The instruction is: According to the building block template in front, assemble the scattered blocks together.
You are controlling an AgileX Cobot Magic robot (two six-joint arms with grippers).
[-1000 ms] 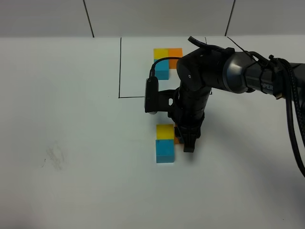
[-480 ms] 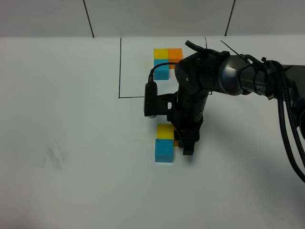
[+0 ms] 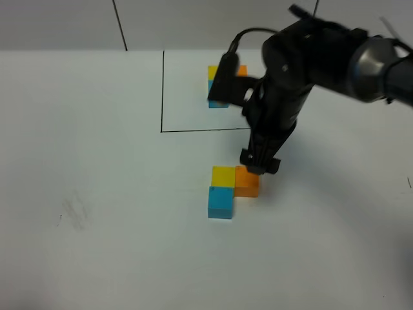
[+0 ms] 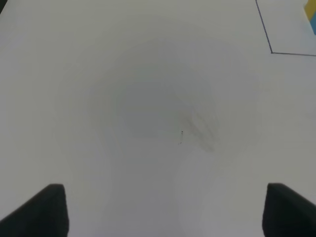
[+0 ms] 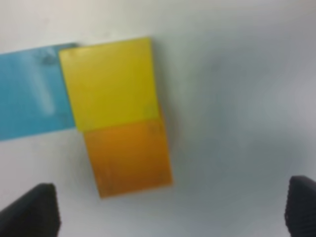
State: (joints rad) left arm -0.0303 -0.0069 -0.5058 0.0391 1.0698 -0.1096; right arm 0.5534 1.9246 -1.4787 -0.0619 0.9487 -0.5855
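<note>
Right gripper (image 3: 260,163) now lifted off orange cube (image 3: 246,181), up from bench-level 1 s ago; empty, spread wide in wrist view. Orange cube fully uncovered, touching yellow cube (image 3: 224,176); blue cube (image 3: 221,201) touching yellow on near side. L now matches template (image 3: 222,81) inside black outline, half hidden by arm. Assembly looks complete. Left gripper (image 4: 160,210) parted, empty, over bare bench (image 3: 97,194), faint smudge below. Cubes: 3, plain, smooth, matte, sharp-edged, equal size.
</note>
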